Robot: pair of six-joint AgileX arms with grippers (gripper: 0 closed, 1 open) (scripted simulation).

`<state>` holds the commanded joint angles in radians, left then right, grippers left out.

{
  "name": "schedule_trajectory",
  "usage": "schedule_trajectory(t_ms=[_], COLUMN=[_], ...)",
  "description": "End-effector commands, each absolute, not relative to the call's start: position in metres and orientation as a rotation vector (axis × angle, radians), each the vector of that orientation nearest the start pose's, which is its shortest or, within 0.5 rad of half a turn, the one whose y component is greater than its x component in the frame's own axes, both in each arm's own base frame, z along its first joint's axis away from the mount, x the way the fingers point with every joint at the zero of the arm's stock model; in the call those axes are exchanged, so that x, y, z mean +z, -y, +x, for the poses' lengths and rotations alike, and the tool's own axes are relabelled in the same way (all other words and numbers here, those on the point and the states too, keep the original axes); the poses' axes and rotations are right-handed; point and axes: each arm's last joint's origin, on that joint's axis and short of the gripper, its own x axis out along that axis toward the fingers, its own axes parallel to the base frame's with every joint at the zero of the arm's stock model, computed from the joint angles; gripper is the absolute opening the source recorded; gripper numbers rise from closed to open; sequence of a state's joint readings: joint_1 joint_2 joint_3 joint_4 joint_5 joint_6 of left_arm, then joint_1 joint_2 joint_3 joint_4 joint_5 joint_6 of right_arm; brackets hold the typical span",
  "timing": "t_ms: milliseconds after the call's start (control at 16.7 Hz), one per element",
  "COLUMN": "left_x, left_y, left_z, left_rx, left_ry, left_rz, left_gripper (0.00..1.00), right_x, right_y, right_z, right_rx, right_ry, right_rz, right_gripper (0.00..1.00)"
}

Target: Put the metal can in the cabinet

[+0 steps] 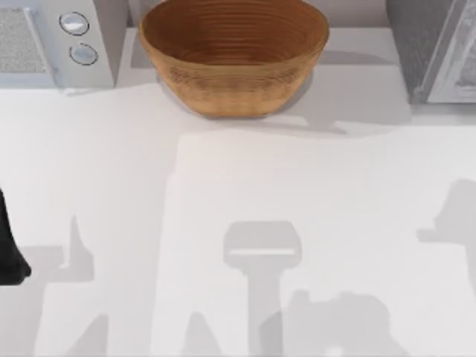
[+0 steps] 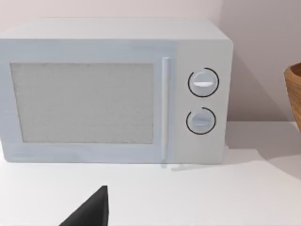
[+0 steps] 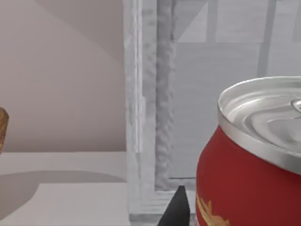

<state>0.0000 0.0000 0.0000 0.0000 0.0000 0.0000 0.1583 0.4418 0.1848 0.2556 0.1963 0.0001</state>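
The metal can (image 3: 249, 160) sits upright close before the cabinet (image 3: 146, 117), seemingly carried there for insertion; whether either arm's jaws are clamped, I cannot tell

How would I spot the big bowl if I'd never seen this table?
Look along the table's far edge, between the pale microwave at left and the grey cabinet at right. The wicker bowl stands there: round, brown and woven, while its neighbours are grey boxes.
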Motion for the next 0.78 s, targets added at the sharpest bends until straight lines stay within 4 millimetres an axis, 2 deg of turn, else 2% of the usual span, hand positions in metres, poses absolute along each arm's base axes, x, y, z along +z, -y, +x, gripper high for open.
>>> schedule_trajectory(t_ms=[180,420,780], left_x=[0.16,0.16,0.16], left_y=[0.001,0.001,0.001], left_z=[0.106,0.106,0.106], left_rx=[0.0,0.0,0.0], left_ry=[0.0,0.0,0.0], left_rz=[0.0,0.0,0.0], left_gripper=[1.0,1.0,1.0], right_x=[0.186,0.164,0.16], right_y=[-0.005,0.0,0.001], right_z=[0.118,0.107,0.106], right_rx=[-0.018,-0.003,0.0], right_ry=[-0.003,0.0,0.0], right_rz=[-0.003,0.0,0.0], right_gripper=[0.0,0.0,0.0])
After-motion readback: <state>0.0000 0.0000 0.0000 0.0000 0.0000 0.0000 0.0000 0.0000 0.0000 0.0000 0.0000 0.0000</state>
